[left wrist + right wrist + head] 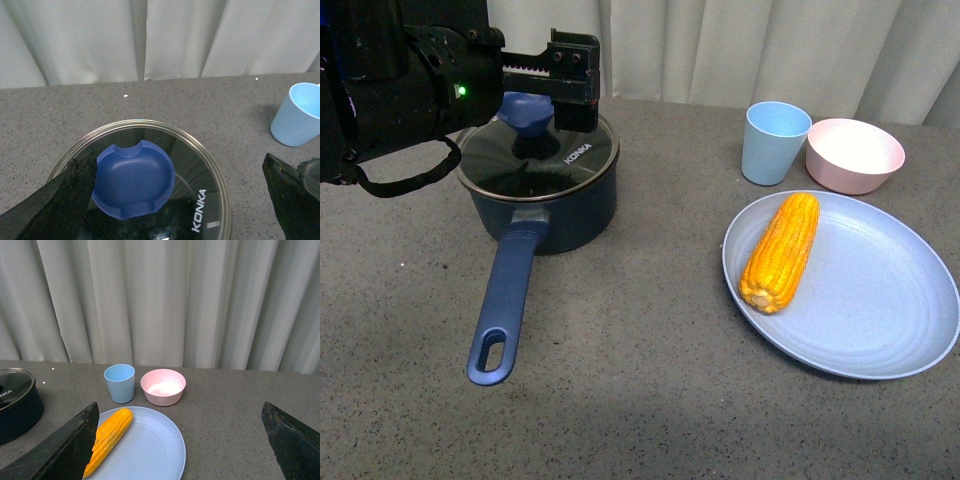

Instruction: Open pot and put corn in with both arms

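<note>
Hovering over the dark navy round saucepan (545,215), the left claw (172,165) is spread wide. Its two black fingers (55,200) stand on either side of the blue knob (134,179) of the round glass lid (538,165). One finger sits right at the knob's edge and the other is well apart from it, so nothing is gripped. Whether the near finger touches the knob cannot be told. The lid lies flat on the saucepan, closing it. The long blue straight handle (505,300) points toward the robot across the grey speckled surface (620,400).

To the right, well apart from the saucepan, the yellow-orange corn cob (781,252) lies on the left part of a pale blue round plate (880,300). Behind the plate stand a light blue cup (775,142) and a pink bowl (854,155), just beside each other. The right claw (180,410), seen only from its own wrist, is also spread wide and empty, facing the plate, cup and bowl. White curtains (740,45) hang behind the surface.
</note>
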